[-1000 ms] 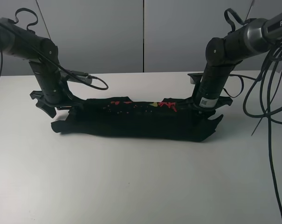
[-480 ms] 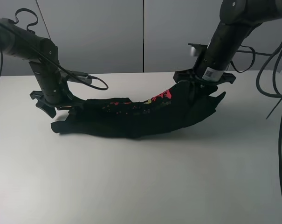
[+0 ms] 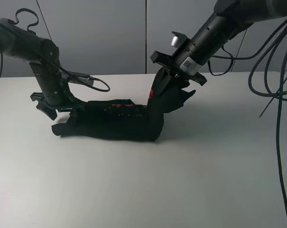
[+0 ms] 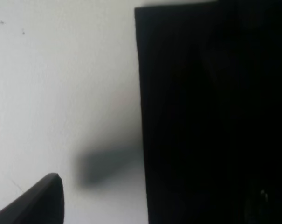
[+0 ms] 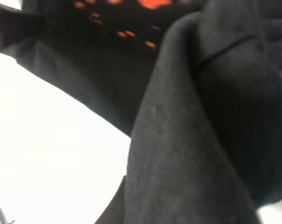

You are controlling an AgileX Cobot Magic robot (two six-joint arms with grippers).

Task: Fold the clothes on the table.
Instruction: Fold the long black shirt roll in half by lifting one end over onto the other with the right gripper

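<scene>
A black short-sleeved T-shirt point(image 3: 110, 126) lies folded into a long narrow band on the large white flat-topped counter point(image 3: 134, 190), across the counter's middle and closer to its far edge than its near one. One end of the band rests flat on the counter. The other end is raised off the counter and hangs in a bunched fold from the right pincer point(image 3: 174, 80), which is clamped on the cloth above the counter's middle. Red marks of the chest print point(image 3: 118, 107) show along the band's far side, and a strip of red shows on the raised part.

The left pincer point(image 3: 62, 108) sits low at the counter's surface, at the flat end of the shirt. It is wide open, not closed on the cloth. In the left wrist view one dark fingertip point(image 4: 38, 205) is over bare counter point(image 4: 61, 84), beside a straight edge of the shirt point(image 4: 210, 116).

The right wrist view is filled by gathered black cloth point(image 5: 201, 140), with orange-red print dots point(image 5: 127, 33) beyond it and white counter point(image 5: 47, 154) beside it.
</scene>
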